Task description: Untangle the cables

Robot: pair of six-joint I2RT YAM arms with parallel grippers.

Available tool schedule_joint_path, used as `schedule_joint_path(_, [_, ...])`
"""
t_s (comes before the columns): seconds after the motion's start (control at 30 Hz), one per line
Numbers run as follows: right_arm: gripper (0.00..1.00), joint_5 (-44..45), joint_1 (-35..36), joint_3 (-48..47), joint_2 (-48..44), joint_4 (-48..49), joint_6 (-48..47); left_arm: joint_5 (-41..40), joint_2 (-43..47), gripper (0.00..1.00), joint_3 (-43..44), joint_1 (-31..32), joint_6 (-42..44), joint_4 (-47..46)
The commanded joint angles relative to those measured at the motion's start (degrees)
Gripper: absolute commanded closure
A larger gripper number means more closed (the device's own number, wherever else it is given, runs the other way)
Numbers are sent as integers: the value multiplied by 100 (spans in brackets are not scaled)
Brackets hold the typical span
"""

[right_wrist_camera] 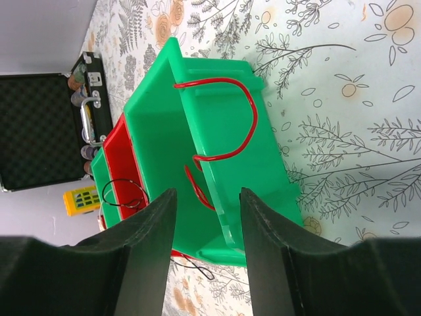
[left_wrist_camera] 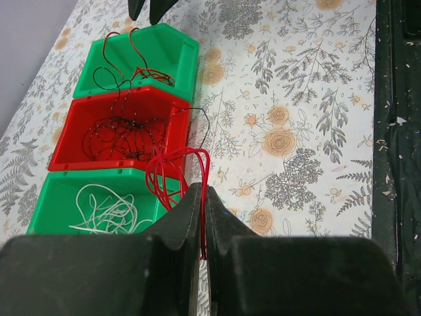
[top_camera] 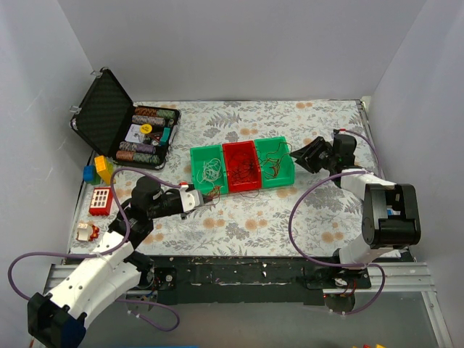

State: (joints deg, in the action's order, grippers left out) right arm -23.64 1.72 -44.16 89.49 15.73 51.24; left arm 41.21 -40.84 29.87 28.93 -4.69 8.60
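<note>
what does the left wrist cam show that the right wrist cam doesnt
Only the left wrist view: the left gripper shut on a red wire loop, white wires in the near green bin, and most of the black wires in the red bin.

Only the right wrist view: the open black case and a yellow toy.

Both: the end green bin with a red wire in it, the red bin beside it, and the open right gripper at that end.

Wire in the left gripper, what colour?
A red wire, pinched in the left gripper; clearest in the left wrist view.
</note>
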Motion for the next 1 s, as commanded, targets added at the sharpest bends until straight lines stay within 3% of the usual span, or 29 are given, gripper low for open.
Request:
schedule_joint_path(0.0, [50, -97, 4, -84, 164, 396, 166, 115, -12, 100, 230, -36, 56, -16])
schedule_joint_path(0.63, [59, 26, 74, -558, 718, 607, 430, 98, 94, 100, 292, -36, 56, 151])
schedule_joint_path(0.8, [65, 114, 154, -655, 824, 642, 431, 80, 129, 100, 256, -45, 65, 159])
schedule_joint_path(0.97, [81, 272, 233, -708, 807, 634, 334, 63, 173, 100, 221, -36, 73, 195])
